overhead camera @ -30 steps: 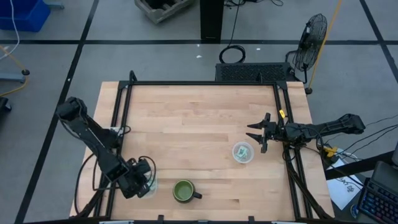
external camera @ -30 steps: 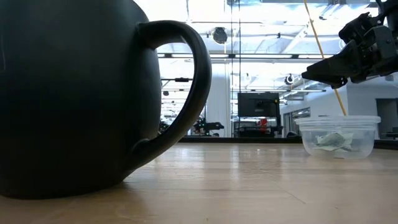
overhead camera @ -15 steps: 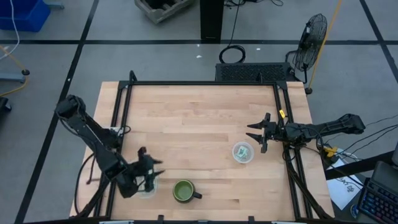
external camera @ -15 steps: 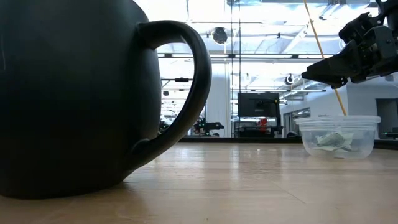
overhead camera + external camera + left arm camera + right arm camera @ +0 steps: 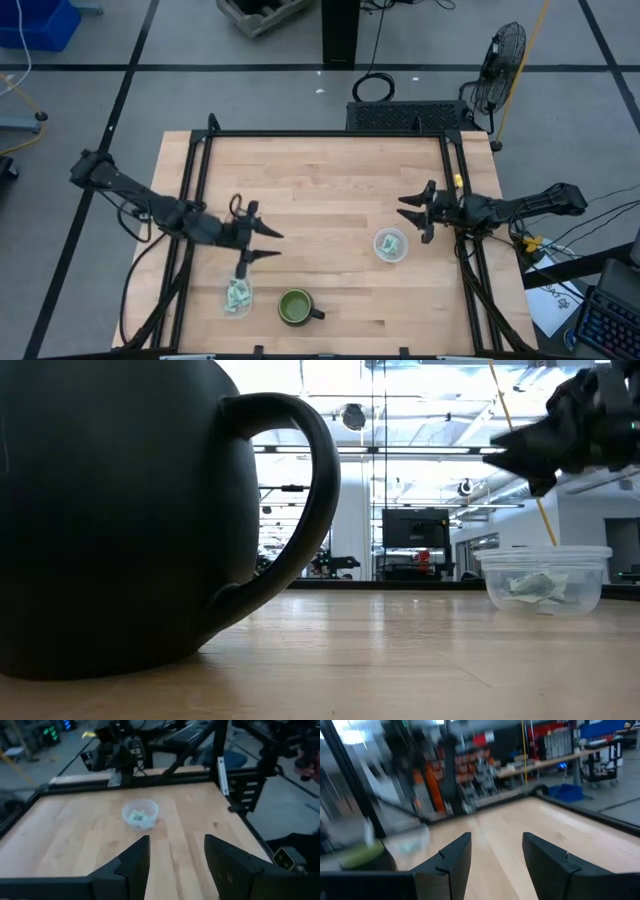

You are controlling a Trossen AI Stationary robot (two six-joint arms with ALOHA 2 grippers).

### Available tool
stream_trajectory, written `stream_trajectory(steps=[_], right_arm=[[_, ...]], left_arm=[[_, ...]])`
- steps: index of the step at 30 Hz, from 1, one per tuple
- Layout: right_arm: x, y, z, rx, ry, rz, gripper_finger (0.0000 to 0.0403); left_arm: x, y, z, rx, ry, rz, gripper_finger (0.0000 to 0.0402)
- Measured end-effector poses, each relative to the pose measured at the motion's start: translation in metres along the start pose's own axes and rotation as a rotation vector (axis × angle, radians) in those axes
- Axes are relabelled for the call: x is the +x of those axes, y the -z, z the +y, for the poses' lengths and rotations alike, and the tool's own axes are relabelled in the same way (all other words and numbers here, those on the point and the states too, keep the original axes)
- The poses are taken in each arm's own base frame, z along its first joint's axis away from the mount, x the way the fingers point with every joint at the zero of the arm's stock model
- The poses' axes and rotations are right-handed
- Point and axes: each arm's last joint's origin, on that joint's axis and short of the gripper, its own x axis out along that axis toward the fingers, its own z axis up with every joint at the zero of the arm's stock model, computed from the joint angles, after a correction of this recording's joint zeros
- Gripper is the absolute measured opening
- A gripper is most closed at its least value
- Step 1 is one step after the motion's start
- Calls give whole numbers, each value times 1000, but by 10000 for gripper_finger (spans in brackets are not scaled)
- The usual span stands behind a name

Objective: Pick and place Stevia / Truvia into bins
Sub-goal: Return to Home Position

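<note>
Across the middle of the high view lies the pale wooden surface [image 5: 320, 190], edged by a black frame [image 5: 325, 133]. From its left side the left arm [image 5: 140, 205] reaches inward, and the left tool [image 5: 272, 243] hangs over the left half of the surface, its two fingers spread apart with nothing between them; the left wrist view shows the same wide gap [image 5: 175, 865]. From the right edge the right arm [image 5: 520, 207] stretches in, and the right tool [image 5: 402, 211] sits just inside that edge, fingers likewise parted and empty, as the right wrist view confirms [image 5: 492, 862]; in the low view it appears blurred, high above the surface [image 5: 525, 455]. Near the edge below both arms stands the dark green mug [image 5: 295, 307], upright, its handle pointing toward the right side; it fills the left part of the low view [image 5: 120, 510]. Just left of the mug stands the left cup [image 5: 237, 297], clear plastic, well apart from the left tool. The right cup [image 5: 391, 244] stands near the right tool, a little beyond its fingertips and not touched. Pale green and white packets [image 5: 535, 587] lie crumpled on the bottom of the right cup, and more packets fill the left cup.
</note>
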Motion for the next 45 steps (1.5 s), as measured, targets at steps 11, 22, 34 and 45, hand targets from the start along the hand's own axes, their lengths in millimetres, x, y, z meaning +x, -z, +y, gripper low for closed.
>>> stream_trajectory(steps=[11, 22, 34, 45], right_arm=[[0, -3, 3, -17, -81, 1, 169], [-5, -3, 1, -22, -83, 21, 169], [-14, -2, -6, -35, -95, 63, 169], [-11, 6, -11, -145, -83, 92, 169]], left_arm=[[-39, 81, 38, -13, 1, -134, 191], [-69, 123, 47, -43, 1, -290, 191], [-94, 133, 52, -42, 26, -304, 191], [-92, 140, 53, -49, -10, -225, 191]])
